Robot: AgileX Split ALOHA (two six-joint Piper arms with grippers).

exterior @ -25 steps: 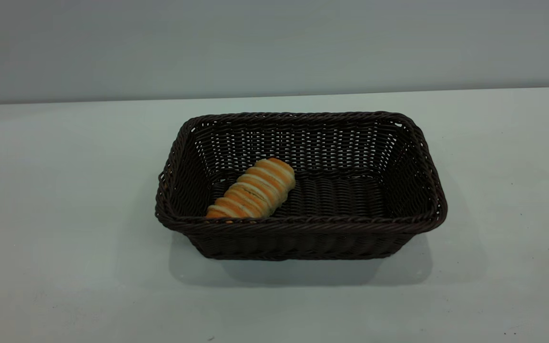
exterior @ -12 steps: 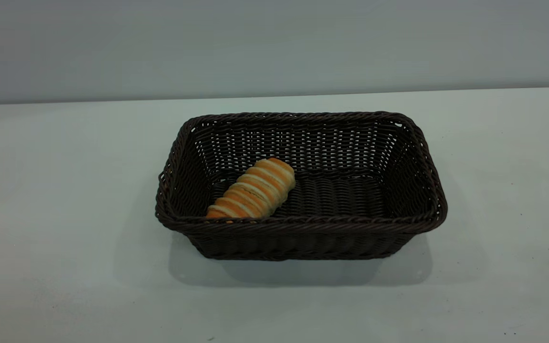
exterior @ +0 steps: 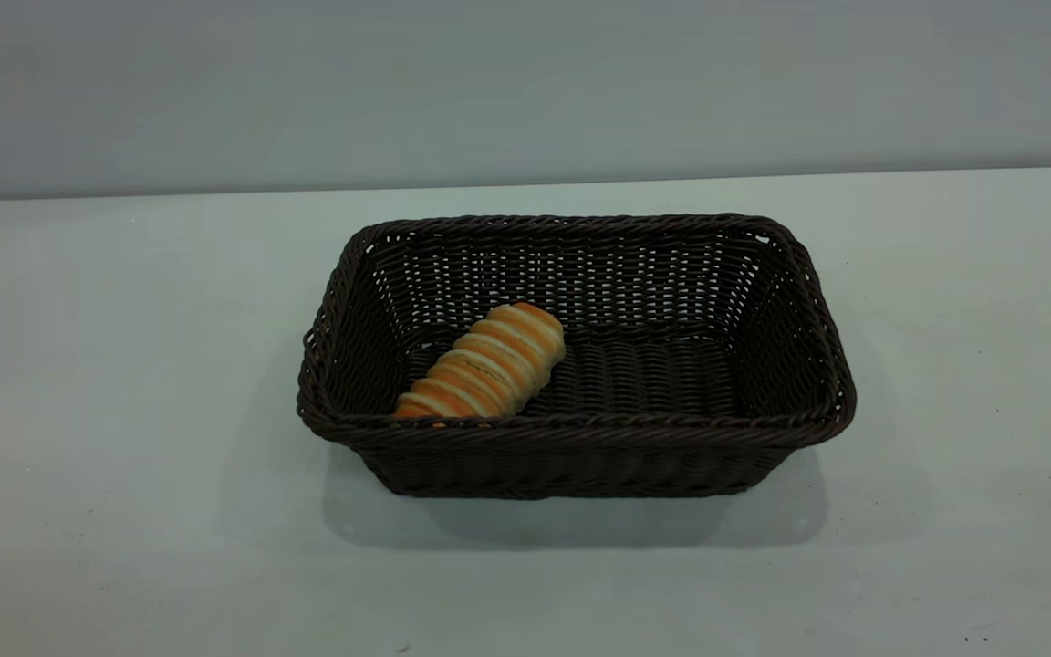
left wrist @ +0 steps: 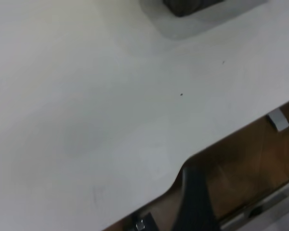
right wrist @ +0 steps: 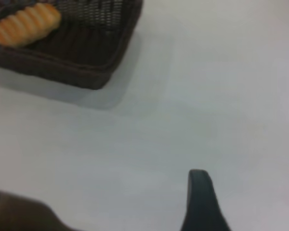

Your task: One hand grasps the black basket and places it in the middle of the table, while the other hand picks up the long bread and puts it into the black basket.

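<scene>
The black basket (exterior: pixel 571 456) stands in the middle of the white table (exterior: pixel 106 411). The long bread (exterior: pixel 484 365) lies inside it at the left end, slanted, one end against the front wall. No arm shows in the exterior view. In the right wrist view a corner of the basket (right wrist: pixel 94 67) with the bread (right wrist: pixel 24 24) lies far from my right gripper (right wrist: pixel 200 192), which hangs over bare table. In the left wrist view my left gripper (left wrist: pixel 195 202) is at the table's edge, and a bit of the basket (left wrist: pixel 185 6) shows far off. Neither gripper holds anything.
The table's edge (left wrist: pixel 221 142) runs through the left wrist view, with brown floor (left wrist: pixel 241 168) beyond it. A grey wall (exterior: pixel 525 82) stands behind the table. A few tiny dark specks (left wrist: pixel 181 94) mark the tabletop.
</scene>
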